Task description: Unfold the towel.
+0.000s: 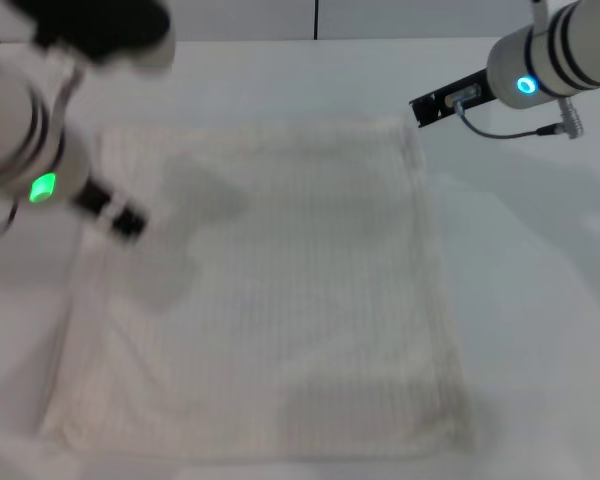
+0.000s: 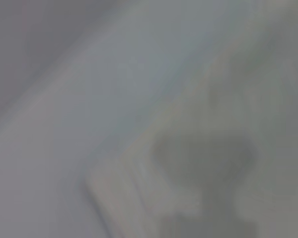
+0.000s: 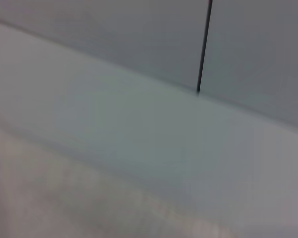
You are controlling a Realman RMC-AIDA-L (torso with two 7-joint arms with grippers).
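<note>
The towel (image 1: 270,290) is a large cream-white cloth with faint ribbed stripes. It lies spread flat on the white table (image 1: 540,300), roughly square. My left gripper (image 1: 123,217) hovers over the towel's left edge near its far left corner. My right gripper (image 1: 425,108) is held above the towel's far right corner. The left wrist view shows a blurred corner of the towel (image 2: 154,188) close below. The right wrist view shows a strip of towel edge (image 3: 49,198) on the table.
The table's far edge meets a grey wall (image 3: 139,34) with a dark vertical seam (image 3: 203,44). Bare white table surrounds the towel, widest on the right. A grey cable (image 1: 500,130) hangs under my right wrist.
</note>
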